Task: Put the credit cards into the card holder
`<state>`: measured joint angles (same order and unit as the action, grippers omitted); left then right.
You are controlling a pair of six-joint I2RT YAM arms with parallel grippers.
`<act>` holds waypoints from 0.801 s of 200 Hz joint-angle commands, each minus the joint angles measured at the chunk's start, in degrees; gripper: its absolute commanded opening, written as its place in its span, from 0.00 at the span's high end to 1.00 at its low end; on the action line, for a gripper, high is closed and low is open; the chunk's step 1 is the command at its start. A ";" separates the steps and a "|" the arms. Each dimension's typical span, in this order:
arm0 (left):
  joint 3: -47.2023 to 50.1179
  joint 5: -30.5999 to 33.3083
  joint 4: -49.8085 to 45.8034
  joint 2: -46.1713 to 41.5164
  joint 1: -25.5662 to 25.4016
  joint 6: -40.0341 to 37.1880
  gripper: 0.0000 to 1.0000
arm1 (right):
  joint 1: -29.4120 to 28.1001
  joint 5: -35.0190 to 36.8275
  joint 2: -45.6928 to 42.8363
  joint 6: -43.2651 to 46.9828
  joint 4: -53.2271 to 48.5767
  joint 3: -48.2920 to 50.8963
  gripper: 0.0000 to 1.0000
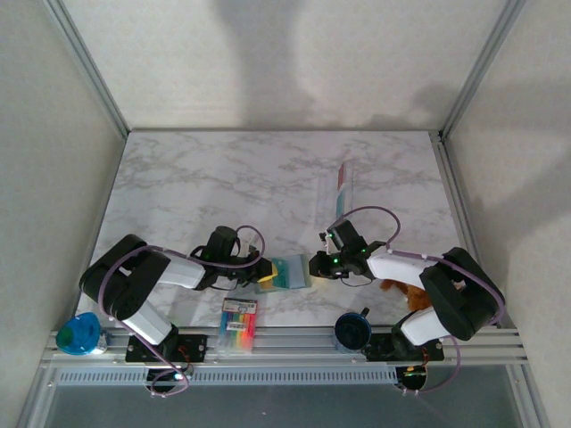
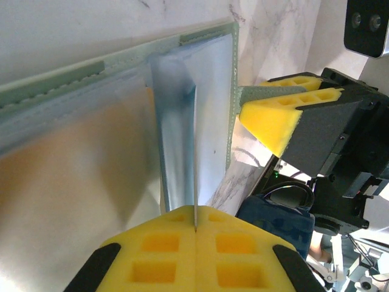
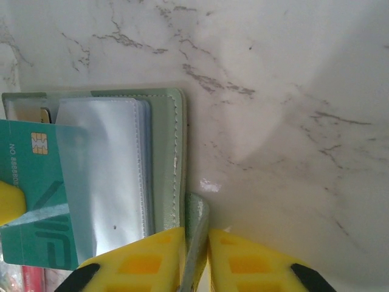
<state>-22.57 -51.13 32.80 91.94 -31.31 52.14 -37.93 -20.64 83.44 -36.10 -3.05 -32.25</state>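
Left fingers pinch the teal card, right fingers pinch the card holder's edge, probably keeping it open for the teal card.

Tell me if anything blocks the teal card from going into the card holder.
Nothing visible does. The teal card is held by the left gripper over the open card holder, one edge already under its pale sleeve; the right gripper pinches the holder's rim, clear of that path.
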 commanded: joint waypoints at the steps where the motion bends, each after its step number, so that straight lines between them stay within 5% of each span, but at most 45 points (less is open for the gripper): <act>1: -1.32 0.94 2.35 0.32 -0.51 -0.12 1.00 | -0.84 -1.85 0.54 -1.50 2.69 1.22 0.84; 114: -1.09 8.45 -2.18 -1.28 -0.50 -2.48 1.00 | -1.73 -2.36 2.93 -1.47 3.20 0.38 0.83; 160: -0.41 6.71 3.68 0.37 -0.83 0.98 1.00 | -2.01 -3.73 4.04 -1.63 5.03 0.34 0.83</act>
<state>-22.83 -45.36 33.04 91.55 -31.42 51.42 -38.89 -22.17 85.76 -37.32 0.86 -32.01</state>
